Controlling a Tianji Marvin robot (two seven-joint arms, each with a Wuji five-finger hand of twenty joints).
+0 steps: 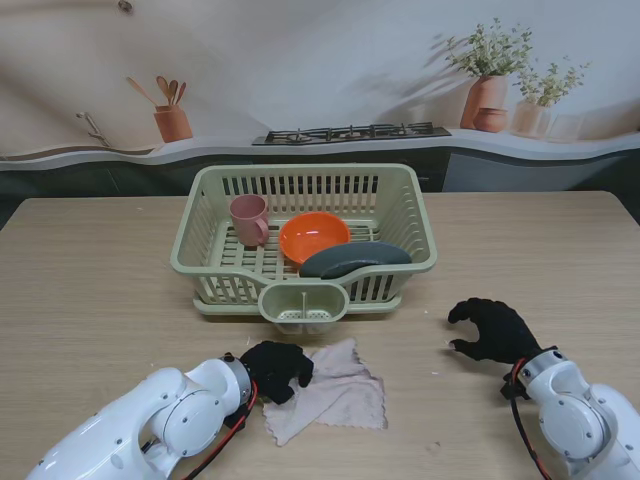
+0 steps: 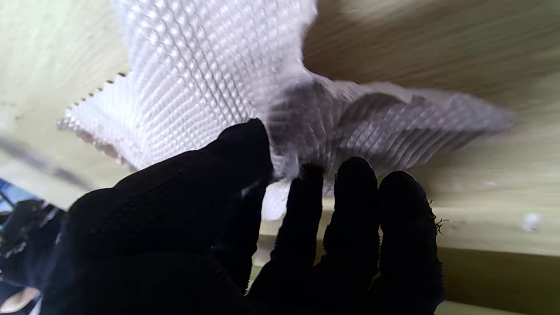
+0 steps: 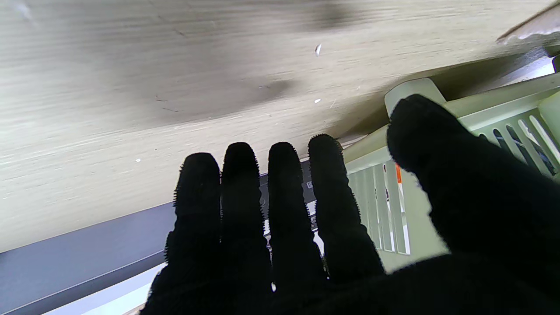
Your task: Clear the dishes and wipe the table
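Observation:
A pale pink waffle cloth [image 1: 335, 395] lies crumpled on the wooden table in front of the rack. My left hand [image 1: 275, 368] rests on its left edge. In the left wrist view the thumb and fingers [image 2: 350, 183] pinch a raised fold of the cloth [image 2: 210, 78]. My right hand [image 1: 492, 330] hovers over bare table to the right of the rack, fingers spread and holding nothing; the right wrist view shows this hand [image 3: 306, 245] the same way. The green dish rack [image 1: 415, 215] holds a pink cup [image 1: 248, 218], an orange bowl [image 1: 313, 236] and a dark grey plate [image 1: 355, 259].
A small cutlery holder [image 1: 303, 305] hangs on the rack's near side, just beyond the cloth. The rack's corner [image 3: 503, 113] is close to my right thumb. Tiny white specks dot the table near the right hand. A kitchen backdrop stands behind the table.

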